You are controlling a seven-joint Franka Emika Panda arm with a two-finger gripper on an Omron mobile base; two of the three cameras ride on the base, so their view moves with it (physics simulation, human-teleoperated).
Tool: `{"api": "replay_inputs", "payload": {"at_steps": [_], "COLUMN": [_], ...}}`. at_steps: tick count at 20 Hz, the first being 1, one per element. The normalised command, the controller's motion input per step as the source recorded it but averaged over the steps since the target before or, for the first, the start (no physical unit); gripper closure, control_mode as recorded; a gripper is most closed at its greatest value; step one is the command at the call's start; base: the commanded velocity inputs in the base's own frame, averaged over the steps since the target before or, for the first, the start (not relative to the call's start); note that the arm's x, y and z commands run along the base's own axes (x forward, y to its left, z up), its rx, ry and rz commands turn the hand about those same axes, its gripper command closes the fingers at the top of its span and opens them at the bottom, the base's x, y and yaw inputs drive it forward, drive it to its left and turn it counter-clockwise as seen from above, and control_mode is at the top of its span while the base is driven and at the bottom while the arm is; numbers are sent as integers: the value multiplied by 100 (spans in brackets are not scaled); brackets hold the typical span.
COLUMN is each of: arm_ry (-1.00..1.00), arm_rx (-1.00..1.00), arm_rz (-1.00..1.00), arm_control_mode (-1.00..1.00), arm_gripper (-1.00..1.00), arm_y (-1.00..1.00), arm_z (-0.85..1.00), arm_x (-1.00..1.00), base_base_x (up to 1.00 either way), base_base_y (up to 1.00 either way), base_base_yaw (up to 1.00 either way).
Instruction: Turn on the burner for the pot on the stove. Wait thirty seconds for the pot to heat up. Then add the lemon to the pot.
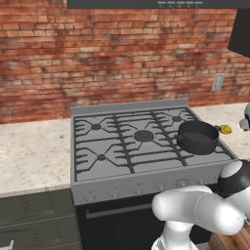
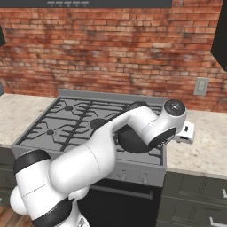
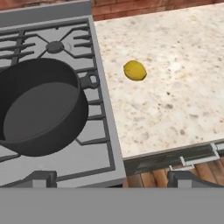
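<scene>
The dark round pot (image 3: 39,109) stands on the front right burner of the grey stove (image 3: 103,148), with nothing inside it. It also shows near the stove's right edge (image 1: 197,136), and partly behind my arm (image 2: 131,141). The small yellow lemon (image 3: 134,70) lies on the speckled counter just right of the stove (image 1: 97,171), a short way from the pot (image 1: 225,129). My gripper (image 3: 113,179) hangs open above the stove's front right corner, holding nothing. One fingertip (image 3: 39,178) is over the stove front, the other over the counter edge.
Small knobs (image 1: 137,189) run along the stove front above the black oven door. Speckled counter (image 3: 175,100) lies on both sides, with dark drawers (image 2: 195,195) below. A wall outlet (image 2: 201,86) sits on the brick wall and a hood hangs overhead.
</scene>
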Motion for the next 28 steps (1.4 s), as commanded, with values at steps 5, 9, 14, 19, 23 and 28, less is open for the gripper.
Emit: {"api": "replay_inputs", "payload": {"at_steps": [5,9,14,19,23,28], "arm_ry": [0,0,0,0,0,0], "arm_rx": [-1,-2,-5,-5,-2,0], "arm_rz": [0,0,0,0,0,0], "arm_control_mode": [-100,-100,-100,-100,-100,-100], "arm_gripper": [-100,-100,-100,-100,-100,-100], "arm_y": [0,0,0,0,0,-14], "arm_z": [-6,-9,-17,-24,-22,-8], "arm_x": [0,4,20,36,43,37], "base_base_x": [0,0,0,0,0,0], "base_base_y": [0,0,0,0,0,0], "base_base_yaw": [0,0,0,0,0,0]}}
